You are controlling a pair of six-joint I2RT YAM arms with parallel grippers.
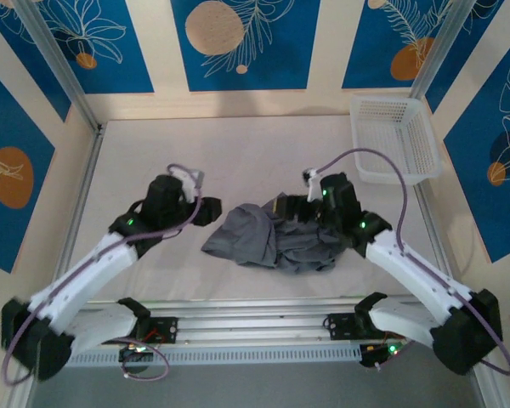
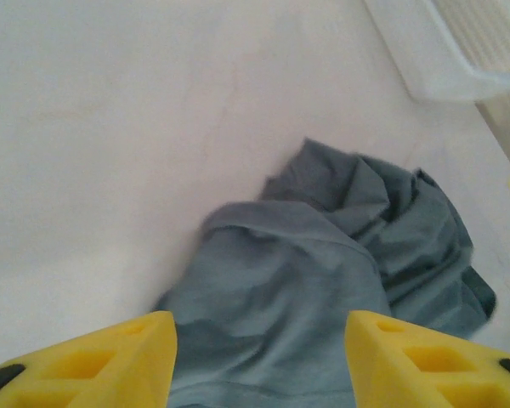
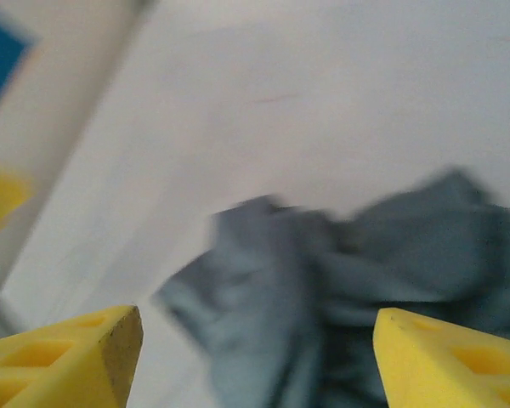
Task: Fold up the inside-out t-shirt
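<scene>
Left gripper (image 2: 259, 340) and right gripper (image 3: 255, 340) both gape, empty. The t-shirt (image 1: 272, 238) looks limp and light, all bunched up, so I'd pinch an outer edge.

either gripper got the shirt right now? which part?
Nothing is held. The left gripper and right gripper both have their jaws apart with no cloth pinched. The t-shirt lies crumpled on the table.
</scene>
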